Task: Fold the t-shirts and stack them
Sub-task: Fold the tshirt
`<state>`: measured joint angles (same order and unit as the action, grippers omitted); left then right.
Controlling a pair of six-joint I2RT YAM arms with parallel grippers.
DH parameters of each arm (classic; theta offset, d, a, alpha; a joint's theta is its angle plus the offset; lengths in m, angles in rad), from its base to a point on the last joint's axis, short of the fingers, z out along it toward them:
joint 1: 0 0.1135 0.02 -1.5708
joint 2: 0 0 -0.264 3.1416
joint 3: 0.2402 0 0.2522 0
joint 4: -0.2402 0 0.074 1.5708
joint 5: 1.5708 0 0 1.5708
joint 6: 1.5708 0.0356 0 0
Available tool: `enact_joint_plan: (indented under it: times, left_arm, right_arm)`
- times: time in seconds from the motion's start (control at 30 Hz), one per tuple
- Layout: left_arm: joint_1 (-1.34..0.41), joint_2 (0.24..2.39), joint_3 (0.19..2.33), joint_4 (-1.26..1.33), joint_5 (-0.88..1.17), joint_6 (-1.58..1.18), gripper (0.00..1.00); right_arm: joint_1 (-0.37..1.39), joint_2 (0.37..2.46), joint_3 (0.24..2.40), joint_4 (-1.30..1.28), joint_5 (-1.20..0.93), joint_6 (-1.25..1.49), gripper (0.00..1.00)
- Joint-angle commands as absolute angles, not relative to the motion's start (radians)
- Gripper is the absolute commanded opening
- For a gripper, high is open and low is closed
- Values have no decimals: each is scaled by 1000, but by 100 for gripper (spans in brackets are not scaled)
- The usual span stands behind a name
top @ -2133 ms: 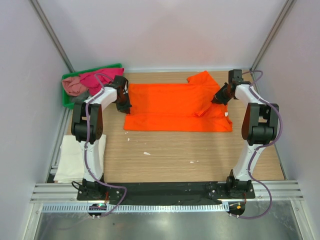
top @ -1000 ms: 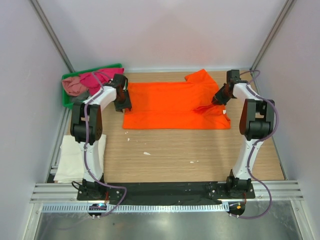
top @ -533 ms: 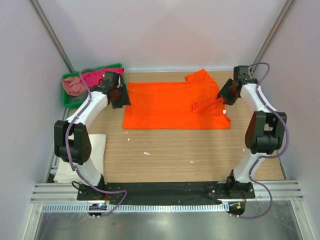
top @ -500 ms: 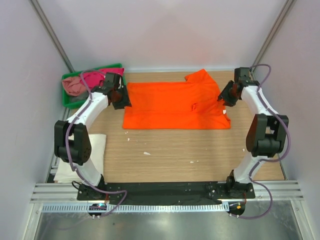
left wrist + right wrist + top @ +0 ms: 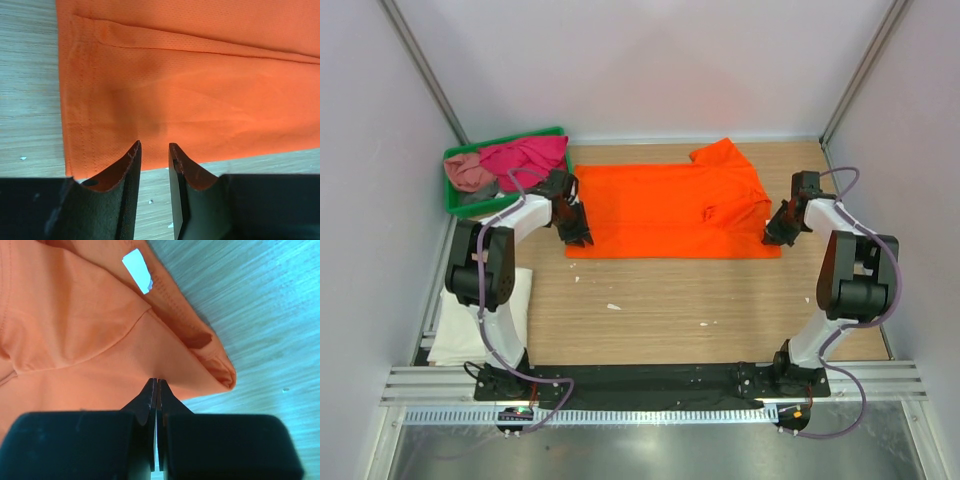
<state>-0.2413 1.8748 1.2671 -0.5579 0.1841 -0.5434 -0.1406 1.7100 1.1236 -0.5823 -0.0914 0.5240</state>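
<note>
Both arms have dropped back from about halfway up the cloth since half a second ago and now sit at its near edge, one at each end. Looking over the wooden table [image 5: 670,300], the orange t-shirt [image 5: 660,210] takes up the far middle, spread flat with its long axis running left to right and one sleeve poking out at the far right. A white t-shirt [image 5: 460,320] lies at the near left beside the left arm's base. The green tray [image 5: 510,135] in the far-left corner holds a magenta shirt [image 5: 525,155] and a dusty pink shirt [image 5: 468,175] in a heap. The left gripper [image 5: 154,145] is at the near-left corner, jaws a narrow slit apart, with the hem lying just ahead of the tips and nothing plainly caught between them. The right gripper [image 5: 156,382] is at the near-right corner, jaws pressed tight together over the folded edge; whether cloth is pinched in there I can't tell. A small white label [image 5: 137,270] shows just beyond it. From each gripper the shirt stretches away toward the back wall. I'd judge the next move is a lengthwise fold that lifts this near edge away from the arms, each arm taking the corner it is nearer to.
</note>
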Motion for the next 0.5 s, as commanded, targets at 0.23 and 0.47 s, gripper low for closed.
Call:
enact_joint_plan:
  times: [0.23, 0.47]
  left_arm:
    - [-203, 1930, 1226, -560, 121, -549, 27]
    - [-201, 1876, 1154, -560, 112, -554, 27]
  right_arm:
    - [-209, 1792, 1120, -526, -5, 499, 1]
    - [-215, 1813, 1126, -563, 61, 486, 1]
